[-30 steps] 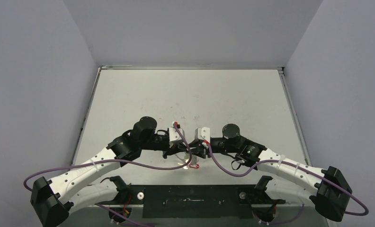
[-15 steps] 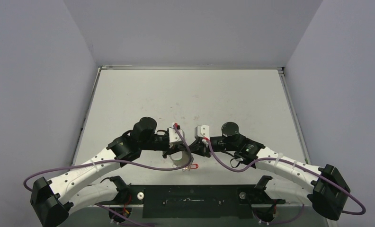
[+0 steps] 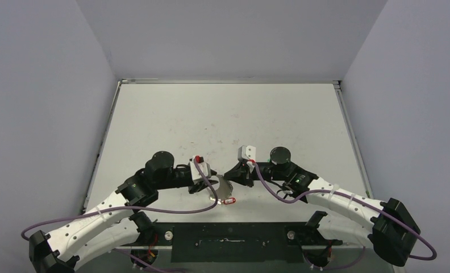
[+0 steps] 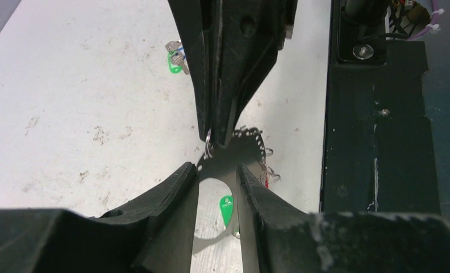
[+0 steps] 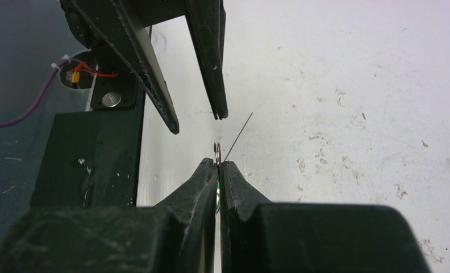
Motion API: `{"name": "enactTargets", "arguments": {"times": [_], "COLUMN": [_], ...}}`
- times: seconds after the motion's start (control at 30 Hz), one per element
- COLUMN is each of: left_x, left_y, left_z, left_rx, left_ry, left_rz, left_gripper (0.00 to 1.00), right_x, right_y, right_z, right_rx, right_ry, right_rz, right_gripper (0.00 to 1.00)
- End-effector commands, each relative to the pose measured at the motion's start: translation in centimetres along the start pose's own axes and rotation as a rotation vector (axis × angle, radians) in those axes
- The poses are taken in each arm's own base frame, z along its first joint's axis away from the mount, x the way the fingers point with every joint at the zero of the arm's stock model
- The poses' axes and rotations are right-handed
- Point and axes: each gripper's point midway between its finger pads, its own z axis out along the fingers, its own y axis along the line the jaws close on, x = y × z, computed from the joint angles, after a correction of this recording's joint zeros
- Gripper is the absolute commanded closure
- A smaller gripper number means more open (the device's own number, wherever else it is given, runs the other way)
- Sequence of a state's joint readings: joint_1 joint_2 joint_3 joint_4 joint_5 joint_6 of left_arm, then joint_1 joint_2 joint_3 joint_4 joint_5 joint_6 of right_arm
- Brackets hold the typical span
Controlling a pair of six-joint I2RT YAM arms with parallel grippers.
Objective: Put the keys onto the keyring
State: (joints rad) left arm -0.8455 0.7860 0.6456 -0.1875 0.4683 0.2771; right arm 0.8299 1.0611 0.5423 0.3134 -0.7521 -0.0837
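My left gripper [image 3: 211, 186] [image 4: 217, 168] is opening at the keyring [image 4: 242, 149], a silver-grey hoop with wire loops on its rim, held just above the table [image 3: 223, 190]. A red tag [image 3: 229, 200] hangs at its rim. A green tag [image 4: 226, 208] shows through the hoop's hole; I cannot tell whether it hangs or lies on the table. My right gripper [image 3: 228, 172] [image 5: 218, 162] is shut on the hoop's rim, with a sliver of green between its fingers. Its tip touches the hoop's rim [image 4: 210, 139].
More keys with a green and a blue tag [image 4: 176, 58] lie on the white table [image 3: 223, 114] beyond the grippers. The black base plate [image 3: 228, 242] runs along the near edge, close to the hoop. Grey walls enclose the table on three sides.
My left arm has drawn back to the left, its gripper opening. My right gripper stays at the hoop's rim.
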Motion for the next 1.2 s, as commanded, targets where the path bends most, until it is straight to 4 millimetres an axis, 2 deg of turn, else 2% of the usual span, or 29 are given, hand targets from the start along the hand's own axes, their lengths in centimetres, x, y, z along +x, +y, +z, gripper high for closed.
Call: {"name": "enactTargets", "arguments": {"times": [0.0, 0.13, 0.4, 0.53, 0.87, 1.03, 1.17], "left_x": [-0.8, -0.9, -1.3, -1.7, -2.0, -1.6, -1.2], "left_y": [0.2, 0.0, 0.1, 0.1, -0.1, 0.0, -0.2], "left_z": [-0.5, -0.7, 0.3, 0.6, 0.8, 1.2, 1.5], "left_rx": [-0.055, -0.082, -0.1, -0.085, -0.068, -0.064, -0.044], "left_ry": [-0.112, -0.213, -0.387, -0.403, -0.413, -0.394, -0.364], "left_rz": [0.024, 0.025, 0.027, 0.038, 0.051, 0.051, 0.059], "left_gripper": [0.7, 0.65, 0.68, 0.78, 0.77, 0.88, 0.86], "right_x": [-2.5, -2.4, -3.0, -2.9, -2.7, -2.7, -2.6], "right_y": [-0.4, -0.1, 0.9, 1.0, 1.3, 1.4, 1.4], "right_z": [-0.1, -0.2, -0.3, -0.3, -0.2, -0.1, -0.1], "right_rx": [0.011, -0.001, -0.045, -0.052, -0.066, -0.075, -0.076], "right_ry": [-0.099, -0.107, -0.152, -0.149, -0.151, -0.153, -0.156], "right_rz": [-0.056, -0.059, -0.069, -0.065, -0.064, -0.058, -0.055], "right_gripper": [1.0, 1.0, 1.0, 1.0, 1.0, 1.0, 1.0]}}
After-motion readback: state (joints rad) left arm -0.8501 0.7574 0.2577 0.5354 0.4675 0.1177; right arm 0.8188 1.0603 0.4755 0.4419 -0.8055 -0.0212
